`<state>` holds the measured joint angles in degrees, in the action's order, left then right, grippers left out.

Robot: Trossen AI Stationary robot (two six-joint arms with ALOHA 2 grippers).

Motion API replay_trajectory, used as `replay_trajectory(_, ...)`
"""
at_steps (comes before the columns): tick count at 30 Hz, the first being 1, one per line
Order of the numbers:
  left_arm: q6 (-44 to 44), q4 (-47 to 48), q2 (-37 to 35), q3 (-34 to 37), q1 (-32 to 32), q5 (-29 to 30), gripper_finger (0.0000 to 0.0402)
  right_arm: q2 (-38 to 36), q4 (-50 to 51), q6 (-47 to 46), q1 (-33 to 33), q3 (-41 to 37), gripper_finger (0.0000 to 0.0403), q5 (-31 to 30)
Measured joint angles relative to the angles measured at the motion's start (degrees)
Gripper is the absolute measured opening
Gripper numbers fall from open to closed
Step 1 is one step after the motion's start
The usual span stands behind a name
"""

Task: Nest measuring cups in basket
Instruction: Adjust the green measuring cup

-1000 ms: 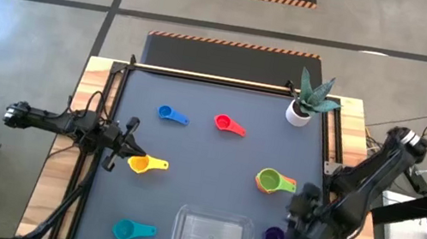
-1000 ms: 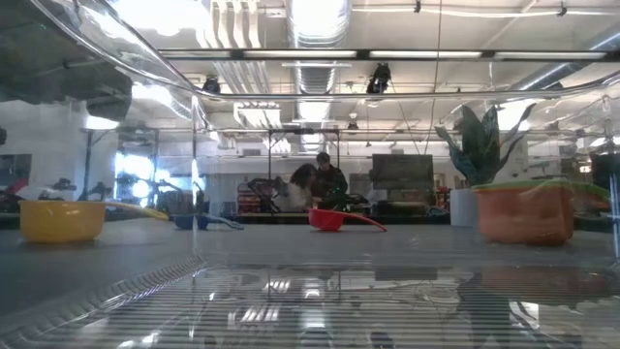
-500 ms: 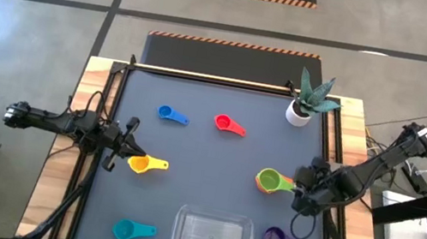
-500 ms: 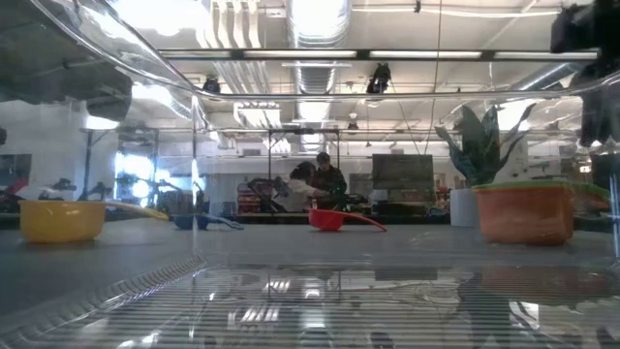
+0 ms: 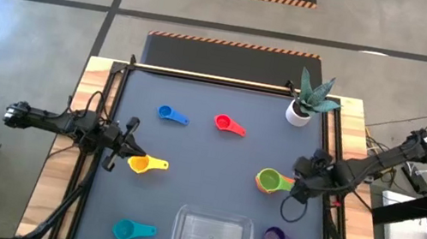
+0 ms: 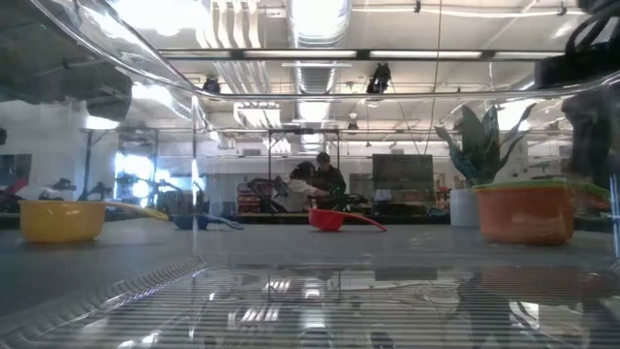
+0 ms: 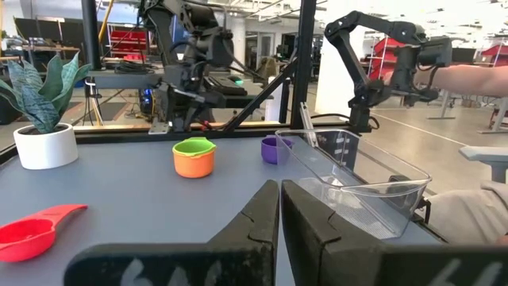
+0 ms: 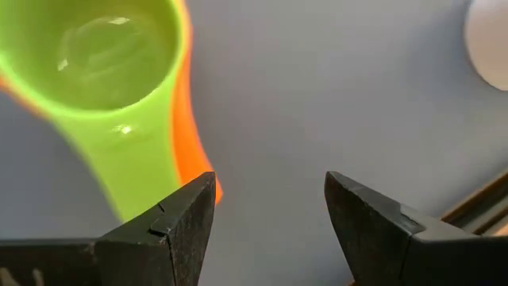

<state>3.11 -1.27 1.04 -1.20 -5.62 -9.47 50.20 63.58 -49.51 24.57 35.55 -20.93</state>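
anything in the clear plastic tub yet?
No. In the high view the clear rectangular plastic tub holds no cup; the small purple plastic scoop and the teal one lie on the mat beside it.

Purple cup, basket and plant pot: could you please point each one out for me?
Purple cup (image 5: 273,237): high view, bowl.
Basket (image 5: 183,215): high view, rim corner.
Plant pot (image 5: 298,113): high view, white side.

Seven cups lie scattered on the table, none in the basket (image 5: 212,237), a clear empty tub at six o'clock. Blue cup (image 5: 167,113) sits at eleven, red cup (image 5: 223,122) near twelve, yellow cup (image 5: 139,163) at nine. Green cup (image 5: 269,180) is nested upright in the orange cup (image 5: 283,186) at three. Teal cup (image 5: 124,230) lies at seven, purple cup (image 5: 274,237) at five.
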Motion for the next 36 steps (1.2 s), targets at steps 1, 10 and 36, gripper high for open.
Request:
replay_trajectory(1, 0.0, -0.01, 0.0, -0.01, -0.01, 0.0, 0.0, 0.22, -0.02, 0.04, -1.04, 0.0, 0.0226, -0.07)
replay_trajectory(10, 0.0, 0.01, 0.0, 0.01, 0.0, 0.0, 0.0, 5.99, -8.06, 5.97, -5.02, 0.09, 0.0226, 8.98)
replay_trajectory(36, 0.0, -0.01, 0.0, -0.01, -0.01, 0.0, 0.0, 17.52, -12.08, 3.45, -1.19, 9.81, 0.0226, 10.42)
